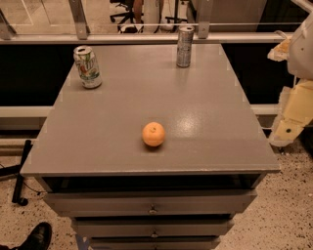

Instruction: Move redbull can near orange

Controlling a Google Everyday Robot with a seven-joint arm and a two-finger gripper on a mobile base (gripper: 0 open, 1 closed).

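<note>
The redbull can stands upright at the far edge of a grey cabinet top, right of centre, its shiny lid catching the light. The orange sits well apart from it, toward the near edge and close to the middle of the surface, stem dimple facing up. A shorter white-and-green soda can stands at the far left corner, leaning slightly, well apart from the other 2 items. The robot's cream-coloured gripper hangs off the right side of the cabinet, beyond its edge and level with the orange, touching none of the 3 objects; whether it is open or closed cannot be told. Below the top, 3 drawer fronts with small metal knobs face the camera. A black shoe shows on the speckled floor at lower left, and office chairs stand behind the rail in the background.
</note>
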